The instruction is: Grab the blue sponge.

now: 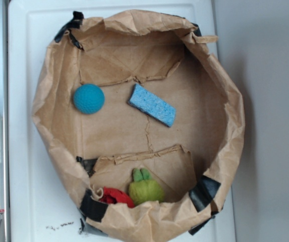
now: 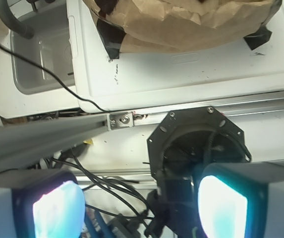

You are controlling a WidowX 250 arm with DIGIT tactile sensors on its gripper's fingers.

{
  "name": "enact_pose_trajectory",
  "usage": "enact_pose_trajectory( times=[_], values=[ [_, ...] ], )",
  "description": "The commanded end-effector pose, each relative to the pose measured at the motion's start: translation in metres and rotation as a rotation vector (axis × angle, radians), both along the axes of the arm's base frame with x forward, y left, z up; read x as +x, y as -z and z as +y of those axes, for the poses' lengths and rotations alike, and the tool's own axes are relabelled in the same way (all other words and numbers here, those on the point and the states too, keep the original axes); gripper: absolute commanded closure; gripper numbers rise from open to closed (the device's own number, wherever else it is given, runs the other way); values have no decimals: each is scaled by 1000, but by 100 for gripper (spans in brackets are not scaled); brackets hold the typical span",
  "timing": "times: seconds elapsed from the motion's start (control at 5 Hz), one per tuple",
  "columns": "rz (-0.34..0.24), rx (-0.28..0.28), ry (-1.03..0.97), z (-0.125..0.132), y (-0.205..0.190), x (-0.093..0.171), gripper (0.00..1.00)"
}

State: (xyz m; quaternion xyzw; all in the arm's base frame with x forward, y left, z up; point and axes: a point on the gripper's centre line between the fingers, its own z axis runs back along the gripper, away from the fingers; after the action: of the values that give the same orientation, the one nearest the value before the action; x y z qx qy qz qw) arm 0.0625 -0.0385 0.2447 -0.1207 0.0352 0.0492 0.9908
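Observation:
The blue sponge (image 1: 152, 105) lies flat and slanted on the floor of the brown paper bag (image 1: 220, 108), right of centre. It is a light blue speckled slab. In the wrist view my gripper (image 2: 139, 210) stands open, its two glowing pads (image 2: 57, 210) wide apart with only cables and the black robot base (image 2: 196, 144) between them. The gripper is outside the bag, off its side, and does not show in the exterior view. The sponge is out of sight in the wrist view.
A round teal dimpled ball (image 1: 89, 98) sits left of the sponge. A green plush toy (image 1: 145, 189) and a red thing (image 1: 116, 196) lie at the bag's near wall. The bag stands on a white board (image 1: 23, 151). A metal rail (image 2: 191, 111) and a grey tub (image 2: 37, 64) lie beside it.

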Motion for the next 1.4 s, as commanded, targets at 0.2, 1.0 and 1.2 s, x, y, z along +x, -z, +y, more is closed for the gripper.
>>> enact_pose_trajectory(
  times=[0.2, 1.0, 1.2],
  values=[
    [-128, -42, 133, 0, 25, 103, 0],
    [-255, 86, 445, 4, 59, 203, 0],
    [-255, 86, 445, 4, 59, 203, 0]
  ],
)
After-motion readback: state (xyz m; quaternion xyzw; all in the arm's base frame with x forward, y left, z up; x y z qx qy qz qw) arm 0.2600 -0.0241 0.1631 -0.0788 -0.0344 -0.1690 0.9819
